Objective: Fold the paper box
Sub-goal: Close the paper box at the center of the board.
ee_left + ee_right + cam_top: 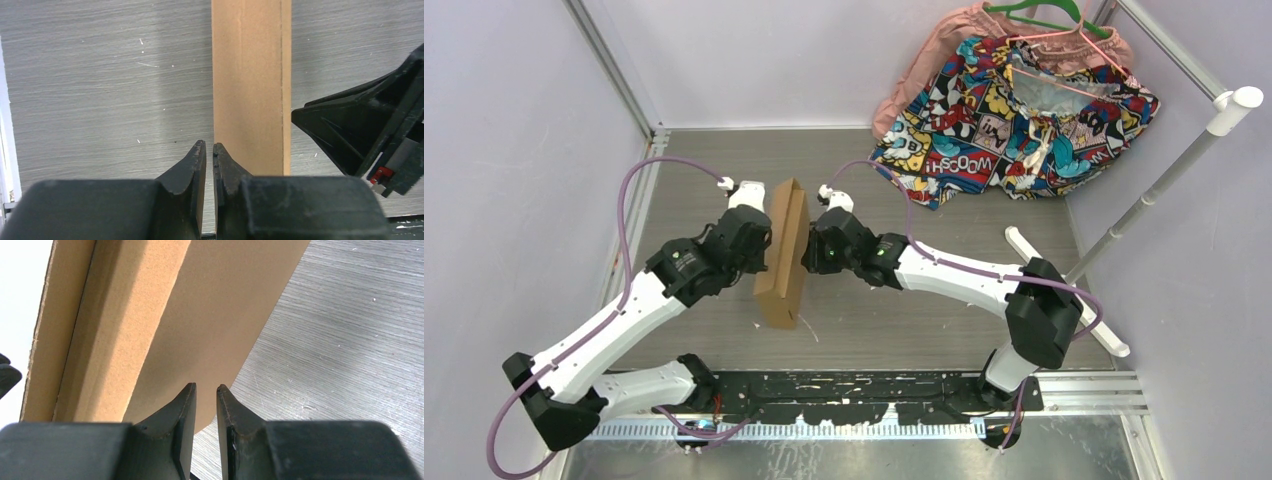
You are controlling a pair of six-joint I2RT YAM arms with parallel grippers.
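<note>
We find the left gripper nearly closed. Its two fingers are pressed close together, with only the grey counter showing in the slit between them, so it is not pinching the paper box.

The right gripper has its fingers a narrow slit apart. Through that slit we see only the cardboard face beyond and the grey counter lower down, with nothing caught between the fingers. From above, its tips sit right against the box's right side, opposite the left gripper.

The box is plain brown and unprinted. It stands up on one long edge near the middle of the counter, between the two grippers. Its length runs away from the arm bases, and its far end leans slightly to the right. From the right wrist we see a folded wall of the box rising beside a broad sloping panel.

Well apart from it, at the far right corner, a comic-print cloth lies with a pink garment behind it. A green hanger sits above them, and a white pole slants along the right side.
</note>
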